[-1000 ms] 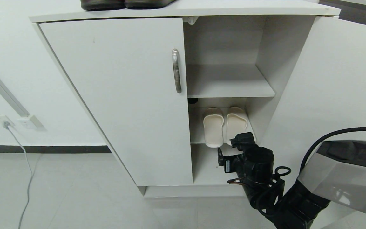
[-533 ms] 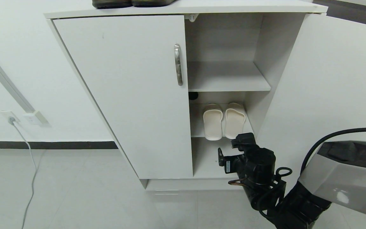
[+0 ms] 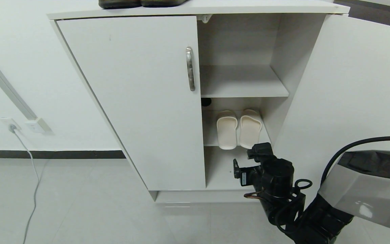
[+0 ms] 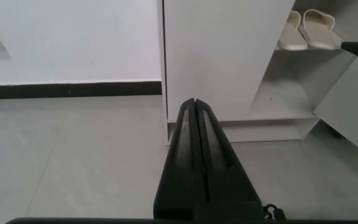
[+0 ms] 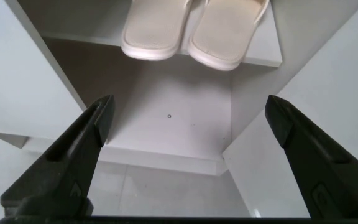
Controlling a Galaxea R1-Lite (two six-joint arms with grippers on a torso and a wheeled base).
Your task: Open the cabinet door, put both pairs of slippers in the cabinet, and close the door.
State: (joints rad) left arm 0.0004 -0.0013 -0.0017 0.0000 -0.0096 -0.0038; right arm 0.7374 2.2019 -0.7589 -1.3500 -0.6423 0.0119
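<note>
Our right gripper [image 5: 189, 102] has two black, flat fingers, and they are spread wide apart with nothing between them. The right arm comes up from low down. Its thick black wrist is bent so that the gripper points into the open half of the cabinet [image 3: 195, 10], at the height of the bottom space.

Just above and ahead of this gripper sit the cream slippers [image 3: 238, 128]. They are smooth and rounded, with thick soles. They lie side by side with a narrow gap between them on the middle shelf [image 3: 212, 135]. Their rounded ends reach the shelf's front edge, and the gripper does not touch them.

The cabinet is made of flat white boards with straight edges. The open door [image 3: 350, 84] stands close beside the gripper on its right. The shut door [image 3: 130, 101] is on its left and has a shiny metal handle [image 3: 190, 68], a thin upright bar. High above the gripper, the dark slippers [image 3: 141, 3] rest on the cabinet's top.

Our left gripper [image 4: 194, 106] has its two long black fingers pressed flat together, holding nothing. It hangs over the pale floor tiles [image 4: 73, 155], pointing at the foot of the shut door, well apart from the cabinet. The cream slippers are far ahead of it.
</note>
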